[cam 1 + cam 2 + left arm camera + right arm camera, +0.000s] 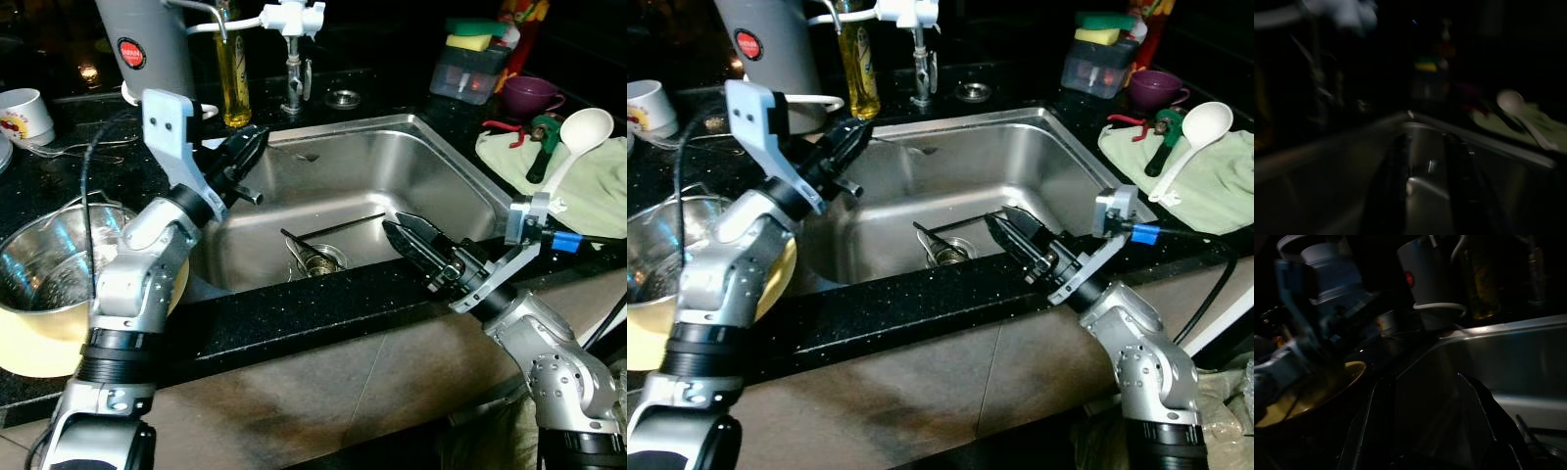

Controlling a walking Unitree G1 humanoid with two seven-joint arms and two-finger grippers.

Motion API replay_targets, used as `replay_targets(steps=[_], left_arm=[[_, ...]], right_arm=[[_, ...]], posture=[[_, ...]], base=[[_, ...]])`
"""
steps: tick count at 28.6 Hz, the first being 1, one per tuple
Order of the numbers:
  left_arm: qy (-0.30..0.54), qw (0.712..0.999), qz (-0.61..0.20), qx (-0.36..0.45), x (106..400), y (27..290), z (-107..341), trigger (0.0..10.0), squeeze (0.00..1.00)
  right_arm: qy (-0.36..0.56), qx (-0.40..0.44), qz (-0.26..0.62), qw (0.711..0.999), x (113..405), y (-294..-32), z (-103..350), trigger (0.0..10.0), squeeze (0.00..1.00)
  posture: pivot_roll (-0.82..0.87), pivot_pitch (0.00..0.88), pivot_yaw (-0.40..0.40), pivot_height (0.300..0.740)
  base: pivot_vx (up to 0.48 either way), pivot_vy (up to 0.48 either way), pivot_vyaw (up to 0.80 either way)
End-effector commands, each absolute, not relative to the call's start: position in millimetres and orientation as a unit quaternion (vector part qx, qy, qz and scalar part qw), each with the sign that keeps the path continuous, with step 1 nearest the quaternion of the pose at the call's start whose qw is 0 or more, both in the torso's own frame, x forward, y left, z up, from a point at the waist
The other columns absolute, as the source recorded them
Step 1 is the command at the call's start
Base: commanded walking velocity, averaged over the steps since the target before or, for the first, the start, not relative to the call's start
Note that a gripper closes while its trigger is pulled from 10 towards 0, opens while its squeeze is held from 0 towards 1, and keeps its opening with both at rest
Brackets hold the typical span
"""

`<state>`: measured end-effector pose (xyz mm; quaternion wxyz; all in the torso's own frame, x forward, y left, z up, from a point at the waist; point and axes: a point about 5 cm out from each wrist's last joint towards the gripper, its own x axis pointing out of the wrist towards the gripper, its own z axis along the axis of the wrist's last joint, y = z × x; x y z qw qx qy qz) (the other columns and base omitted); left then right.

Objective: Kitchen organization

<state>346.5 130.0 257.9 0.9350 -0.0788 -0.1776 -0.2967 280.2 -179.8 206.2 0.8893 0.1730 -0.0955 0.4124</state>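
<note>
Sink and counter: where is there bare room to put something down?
Most free is the sink floor, right of the drain and the thin stick. The counter is crowded: metal bowl on the left, green cloth with white ladle on the right.

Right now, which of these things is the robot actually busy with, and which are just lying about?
In play, I think:
sink
thin dark utensil lying in it
left end effector
right end effector

Lying about:
white ladle on green cloth
steel bowl
oil bottle
purple cup
</note>
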Motion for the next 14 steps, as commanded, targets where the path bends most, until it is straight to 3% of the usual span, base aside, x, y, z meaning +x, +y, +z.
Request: replay_targets(steps=[1,9,12,13,14], left_arm=[[-0.167,0.934,-0.306,-0.075,347.5,127.1,250.9,10.0,1.0],[-0.179,0.92,-0.337,-0.086,342.7,119.4,252.2,10.0,1.0],[-0.213,0.921,-0.318,-0.065,336.5,121.8,272.6,10.0,1.0],[-0.221,0.922,-0.313,-0.06,334.6,122.0,277.4,10.0,0.41],[-0.229,0.92,-0.314,-0.053,330.5,119.9,282.2,10.0,0.0]], right_arm=[[-0.096,0.164,0.417,0.889,277.1,-179.0,206.2,10.0,0.0],[-0.095,0.164,0.42,0.888,276.1,-177.8,206.1,10.0,0.0],[-0.096,0.165,0.423,0.886,275.8,-175.3,205.9,10.0,0.0],[-0.096,0.165,0.424,0.885,275.7,-174.9,206.0,10.0,0.0],[-0.098,0.168,0.422,0.885,276.3,-174.7,206.4,10.0,0.0]], posture=[[-0.02,0.073,-0.006,0.74],[-0.01,0.077,-0.007,0.74],[-0.01,0.072,-0.003,0.74],[-0.01,0.071,-0.002,0.74],[-0.01,0.071,-0.002,0.74]], base=[[0.0,0.0,0.0],[0.0,0.0,0.0],[0.0,0.0,0.0],[0.0,0.0,0.0],[0.0,0.0,0.0]])
